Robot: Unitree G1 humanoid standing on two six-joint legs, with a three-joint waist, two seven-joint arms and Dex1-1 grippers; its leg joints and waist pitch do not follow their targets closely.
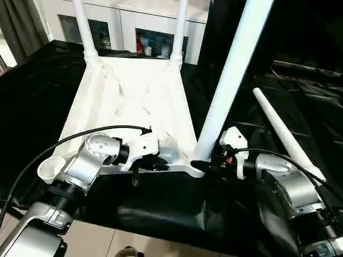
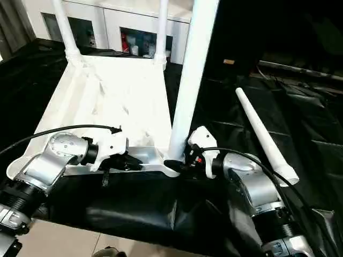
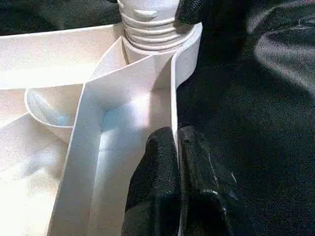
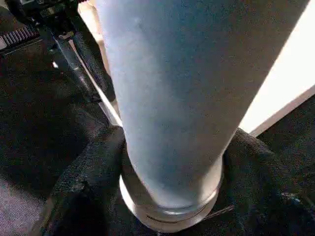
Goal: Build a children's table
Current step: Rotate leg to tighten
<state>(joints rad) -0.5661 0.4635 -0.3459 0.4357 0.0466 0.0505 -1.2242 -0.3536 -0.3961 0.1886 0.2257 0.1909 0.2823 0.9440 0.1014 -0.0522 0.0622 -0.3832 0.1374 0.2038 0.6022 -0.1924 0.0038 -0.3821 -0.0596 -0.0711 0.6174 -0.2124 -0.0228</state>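
Two legs (image 1: 86,32) already seated at far corners of tabletop (image 1: 134,96). Third leg (image 1: 230,75) clenched in right claw (image 1: 206,165) at near socket. Left claw (image 3: 172,162) pinched tabletop rim. Fourth leg (image 1: 286,134) loose beyond right claw; near-left socket (image 1: 51,168) unfilled.

Head pair overhead; wrists seemingly close-in

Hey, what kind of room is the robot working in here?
Probably a home-style room or test space: a white glass-door cabinet stands behind, a curtain hangs alongside, and black sheeting covers the work surface.
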